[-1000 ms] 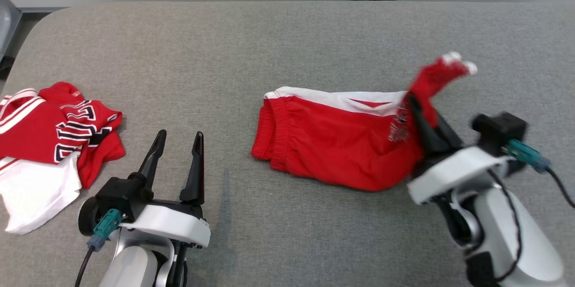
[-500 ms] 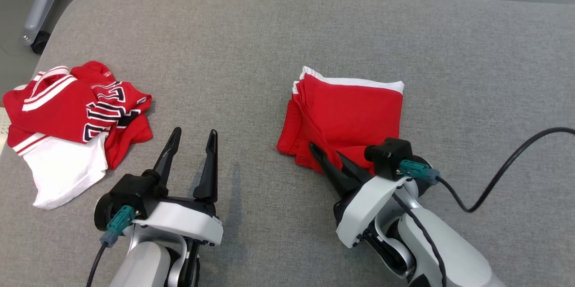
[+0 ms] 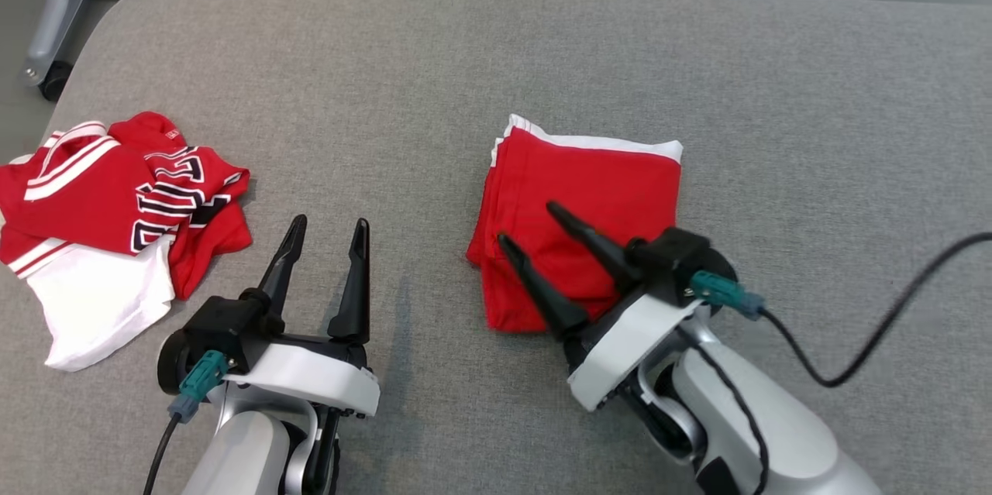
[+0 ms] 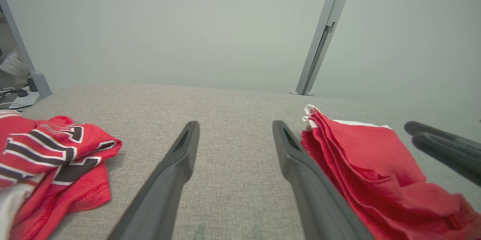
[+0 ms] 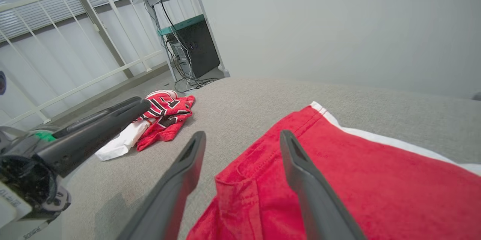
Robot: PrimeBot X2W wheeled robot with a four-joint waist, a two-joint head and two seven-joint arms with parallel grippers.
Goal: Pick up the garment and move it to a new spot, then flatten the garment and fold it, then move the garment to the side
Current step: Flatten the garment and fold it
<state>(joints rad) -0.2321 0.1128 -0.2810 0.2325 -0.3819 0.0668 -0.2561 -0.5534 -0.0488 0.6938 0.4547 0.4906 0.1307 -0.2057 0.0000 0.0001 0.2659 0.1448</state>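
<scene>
The garment [image 3: 589, 201] is a pair of red shorts with white trim, folded into a rough square on the grey table; it also shows in the left wrist view [image 4: 360, 165] and the right wrist view [image 5: 357, 180]. My right gripper [image 3: 528, 225] hovers open over the shorts' near left corner with nothing between its fingers; the right wrist view shows the same gripper [image 5: 242, 136] above the red cloth. To the left, over bare table, my left gripper [image 3: 329, 224] stands open and empty, also seen in its own wrist view [image 4: 235, 127].
A crumpled red, white and black jersey [image 3: 116, 208] lies at the table's left edge. The grey cloth-covered table [image 3: 814, 131] is bare at the back and right. A black cable [image 3: 876, 340] trails from my right wrist. A wheeled stand leg [image 3: 46, 53] sits beyond the left corner.
The right gripper folded the shorts' raised right end over to the left, then let go and opened over the folded stack. The head camera shifted. The left gripper stayed put.
</scene>
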